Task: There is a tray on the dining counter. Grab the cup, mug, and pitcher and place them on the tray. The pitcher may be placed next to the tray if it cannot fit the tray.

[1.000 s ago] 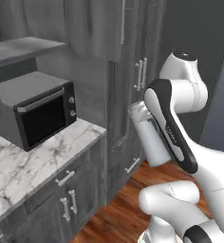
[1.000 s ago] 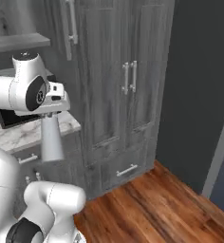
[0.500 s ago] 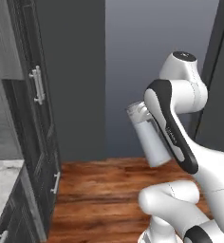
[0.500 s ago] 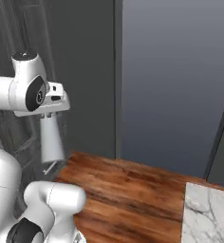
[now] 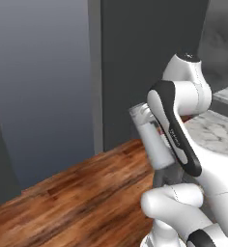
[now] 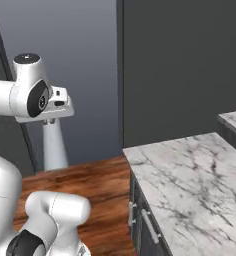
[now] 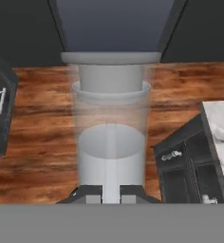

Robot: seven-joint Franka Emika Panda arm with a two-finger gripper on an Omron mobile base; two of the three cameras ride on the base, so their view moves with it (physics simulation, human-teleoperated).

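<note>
The end effector is closed on the pitcher, which hangs below it over the wooden floor. I think it is carried high like this to clear the marble counter nearby.

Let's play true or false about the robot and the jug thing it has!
1. The hand is shut on the pitcher. True.
2. The pitcher is standing on the counter. False: it hangs in the air over the wooden floor.
3. The floor is wood. True.
4. The pitcher is bright red. False: it is see-through pale grey.
5. The counter top is marble with grey veins. True.
</note>
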